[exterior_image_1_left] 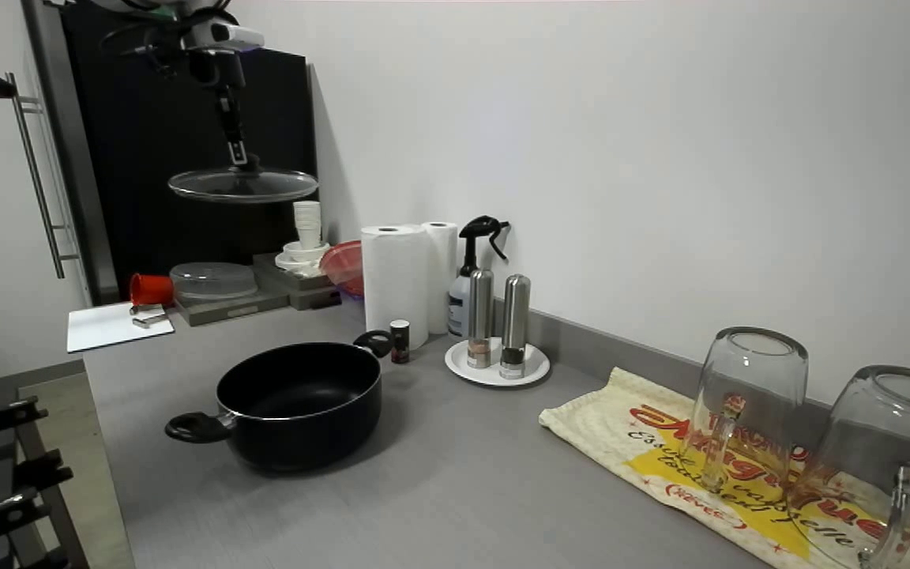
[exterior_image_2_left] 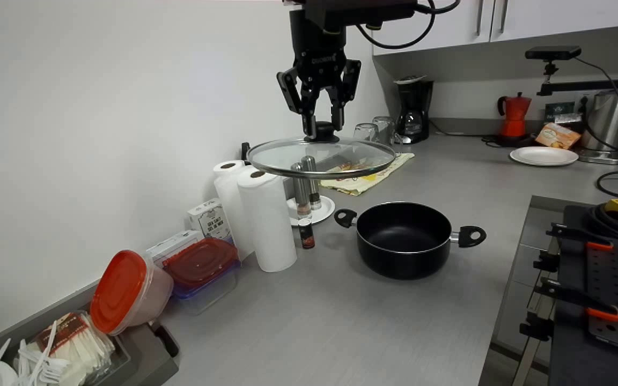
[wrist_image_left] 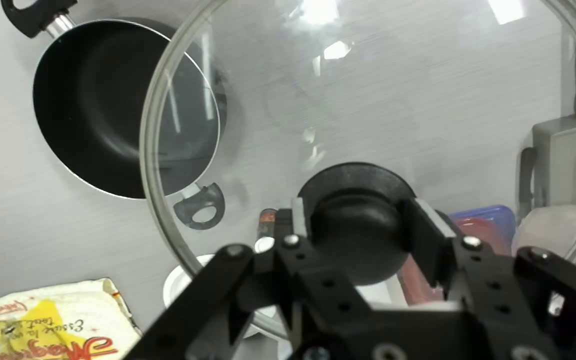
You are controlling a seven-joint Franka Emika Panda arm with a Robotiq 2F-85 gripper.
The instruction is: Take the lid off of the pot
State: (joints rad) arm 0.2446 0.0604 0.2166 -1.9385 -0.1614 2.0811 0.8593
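Observation:
The black pot (exterior_image_1_left: 305,431) stands uncovered on the grey counter, and its dark inside shows. The pot also shows in an exterior view (exterior_image_2_left: 403,257) and at the upper left of the wrist view (wrist_image_left: 93,100). My gripper (exterior_image_2_left: 324,126) is shut on the black knob of the glass lid (exterior_image_2_left: 282,155) and holds it in the air, roughly level. In an exterior view the lid (exterior_image_1_left: 218,186) hangs well above the counter, beyond the pot. In the wrist view the fingers (wrist_image_left: 355,215) press on both sides of the knob, and the lid (wrist_image_left: 368,100) overlaps part of the pot.
Paper towel rolls (exterior_image_1_left: 396,284), a small spice jar (exterior_image_1_left: 400,341) and two steel mills on a white plate (exterior_image_1_left: 535,367) stand by the wall. A cloth with glass mugs (exterior_image_1_left: 747,411) lies further along. Plastic containers (exterior_image_2_left: 201,262) and a cutlery tray (exterior_image_2_left: 121,359) stand on the counter.

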